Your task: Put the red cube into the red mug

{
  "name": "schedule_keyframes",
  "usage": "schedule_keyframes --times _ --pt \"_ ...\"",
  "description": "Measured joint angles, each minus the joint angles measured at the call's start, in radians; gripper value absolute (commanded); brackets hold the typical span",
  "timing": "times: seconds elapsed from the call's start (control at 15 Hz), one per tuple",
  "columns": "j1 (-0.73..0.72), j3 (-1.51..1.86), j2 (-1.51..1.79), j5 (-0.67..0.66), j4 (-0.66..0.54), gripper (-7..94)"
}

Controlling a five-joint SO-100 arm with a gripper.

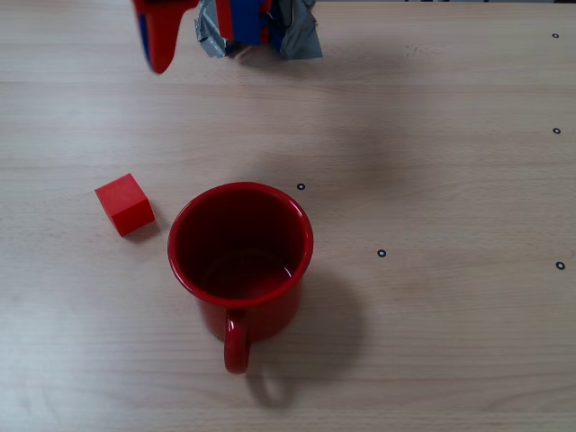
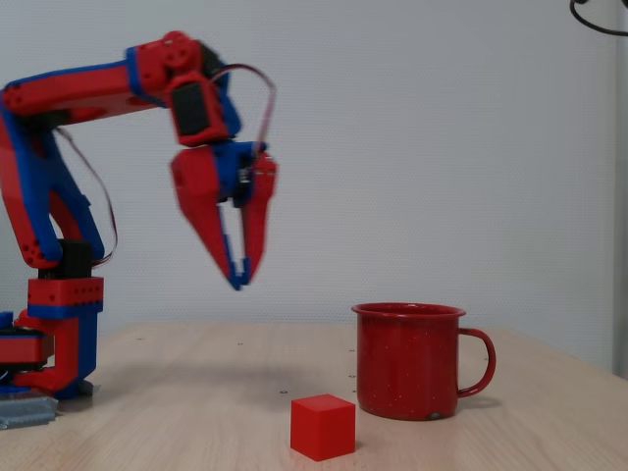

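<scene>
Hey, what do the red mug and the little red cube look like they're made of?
The red mug looks like enamelled metal: glossy, faintly speckled, with a thin rolled rim and a thin looped handle, though glazed ceramic can't be ruled out. The red cube looks like matte plastic or painted wood: flat, even colour, sharp edges, no shine.

This looks like a lab or test bench rather than a home: a pale wood-grain table (image 1: pixel 450 360) carries small black ringed marks (image 1: pixel 382 253) dotted over its top, and a plain white wall (image 2: pixel 442 147) stands behind it. A red and blue arm (image 2: pixel 69 167) with loose cables showing stands on the table, its base (image 1: pixel 261 31) stuck down with grey tape. The only other things on the table are a red mug (image 2: pixel 409 358) and a red cube (image 2: pixel 322 427), set out as for a trial.
</scene>
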Motion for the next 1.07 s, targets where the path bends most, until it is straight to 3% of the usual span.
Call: schedule_keyframes --times 0.4,0.6,0.67,0.8,1.07 --pt "0.057 -0.456 -0.439 -0.172 0.17 0" --pt "0.11 -0.526 -0.592 -0.167 0.121 0" --pt "0.123 -0.528 -0.629 -0.167 0.115 2" --pt "0.129 -0.532 -0.666 -0.167 0.107 24" --pt "0.132 -0.535 -0.709 -0.137 0.069 37"
